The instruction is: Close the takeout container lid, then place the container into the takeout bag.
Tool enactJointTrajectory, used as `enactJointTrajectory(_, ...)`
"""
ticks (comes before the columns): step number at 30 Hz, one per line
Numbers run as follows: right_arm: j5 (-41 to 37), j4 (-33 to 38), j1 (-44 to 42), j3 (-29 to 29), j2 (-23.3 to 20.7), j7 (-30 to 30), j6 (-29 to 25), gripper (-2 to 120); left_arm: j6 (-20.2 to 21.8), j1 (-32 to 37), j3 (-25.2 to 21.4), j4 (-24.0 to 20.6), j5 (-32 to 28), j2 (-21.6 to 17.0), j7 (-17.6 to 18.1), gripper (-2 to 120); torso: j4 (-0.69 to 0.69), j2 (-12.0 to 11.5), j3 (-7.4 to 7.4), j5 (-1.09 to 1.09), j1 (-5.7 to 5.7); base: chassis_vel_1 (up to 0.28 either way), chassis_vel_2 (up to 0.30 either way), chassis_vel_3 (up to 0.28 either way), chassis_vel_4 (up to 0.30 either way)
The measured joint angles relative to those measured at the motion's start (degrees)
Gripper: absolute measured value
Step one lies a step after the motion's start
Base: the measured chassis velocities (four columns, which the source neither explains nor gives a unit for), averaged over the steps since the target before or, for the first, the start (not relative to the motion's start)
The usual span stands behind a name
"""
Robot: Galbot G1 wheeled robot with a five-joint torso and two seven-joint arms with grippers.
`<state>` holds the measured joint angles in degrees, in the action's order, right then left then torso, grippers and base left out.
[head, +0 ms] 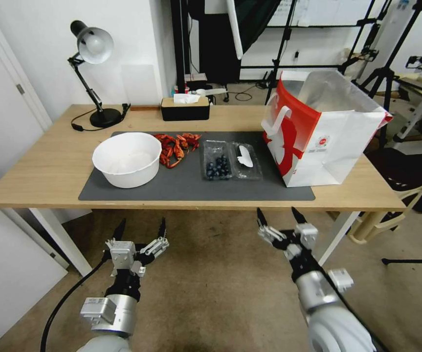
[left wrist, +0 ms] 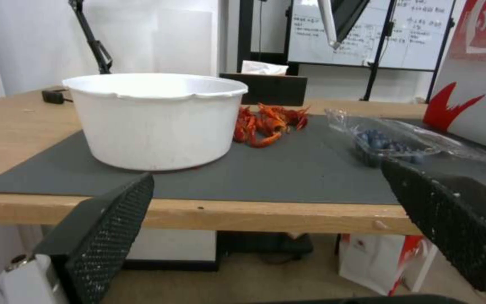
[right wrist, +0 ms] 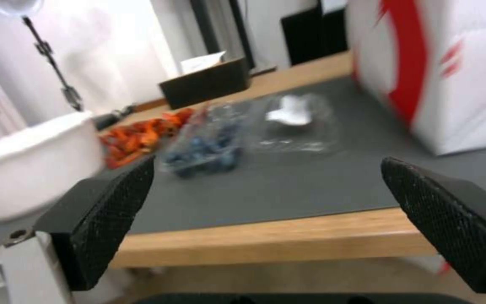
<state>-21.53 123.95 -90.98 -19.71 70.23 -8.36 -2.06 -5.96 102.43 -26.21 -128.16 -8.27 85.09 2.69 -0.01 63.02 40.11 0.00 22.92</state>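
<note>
My left gripper (head: 141,228) is held in front of the table's (head: 34,166) front edge, fingers apart. On the mat (head: 137,193), the takeout container (head: 217,160) lies mid-table, lid (head: 246,159) open flat toward the takeout bag (head: 318,129) at the right edge. My right gripper (head: 277,217) is in front of the edge too, fingers spread.

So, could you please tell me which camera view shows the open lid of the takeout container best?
The head view: it looks down on the lid, lying flat and open beside the blueberry half of the takeout container, its white label plain. The right wrist view shows the lid blurred at a low angle; the left wrist view shows it edge-on.
</note>
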Motion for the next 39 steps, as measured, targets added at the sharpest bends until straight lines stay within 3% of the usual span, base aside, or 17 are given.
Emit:
enactJointTrajectory(3, -6.3, -0.1, 3.7, 1.3, -0.5, -0.5, 3.3, 100, 0.0, 0.0, -0.1, 0.0, 0.0, 0.0, 0.0, 100, 0.01, 0.0, 0.00, 0.00, 0.00, 0.000, 0.000, 0.000, 0.000)
enactJointTrajectory(5, -17.2, -0.7, 9.5, 4.5, -0.6, -3.1, 8.0, 100, 0.0, 0.1, -0.3, 0.1, 0.0, 0.1, 0.0, 100, 0.00, 0.0, 0.00, 0.00, 0.01, 0.000, 0.000, 0.000, 0.000)
enactJointTrajectory(6, -17.2, -0.7, 9.5, 4.5, -0.6, -3.1, 8.0, 100, 0.0, 0.1, -0.3, 0.1, 0.0, 0.1, 0.0, 100, 0.00, 0.0, 0.00, 0.00, 0.01, 0.000, 0.000, 0.000, 0.000)
enactJointTrajectory(7, -26.2, -1.6, 14.5, 6.9, 0.4, -7.7, 10.7, 100, 0.1, 0.2, -0.5, 0.1, 0.1, 0.3, 0.0, 100, 0.00, 0.0, 0.00, 0.00, 0.01, 0.000, 0.000, 0.000, 0.000)
enactJointTrajectory(8, -29.2, -2.1, 16.4, 7.5, 0.9, -9.7, 11.3, 100, 0.0, 0.2, -0.5, 0.1, 0.1, 0.3, 0.0, 100, 0.00, 0.0, 0.00, -0.01, 0.01, 0.000, 0.000, 0.000, 0.000)
enactJointTrajectory(10, -31.5, -2.5, 18.0, 8.0, 1.4, -11.4, 11.6, 100, 0.1, 0.2, -0.6, 0.1, 0.1, 0.3, 0.1, 100, 0.01, 0.0, 0.00, 0.00, 0.01, 0.000, 0.000, 0.000, 0.000)
enactJointTrajectory(13, -42.0, -4.4, 24.5, 9.2, 4.0, -18.3, 12.7, 100, 0.1, 0.4, -0.8, 0.1, 0.2, 0.5, 0.1, 100, 0.01, 0.0, 0.00, -0.01, 0.01, 0.000, 0.000, 0.000, 0.000)
enactJointTrajectory(21, -59.6, -8.5, 32.5, 9.3, 8.6, -28.4, 12.0, 100, 0.1, 0.4, -1.0, 0.3, 0.3, 0.7, 0.2, 100, 0.01, 0.0, 0.01, 0.00, 0.01, 0.000, 0.000, 0.000, 0.000)
enactJointTrajectory(39, -64.3, -15.8, 38.3, 6.9, 10.5, -32.9, 9.7, 100, 0.3, 0.1, -0.9, 1.3, 0.5, 1.1, 0.3, 100, 0.00, 0.0, 0.00, 0.00, 0.00, 0.000, 0.000, 0.000, 0.000)
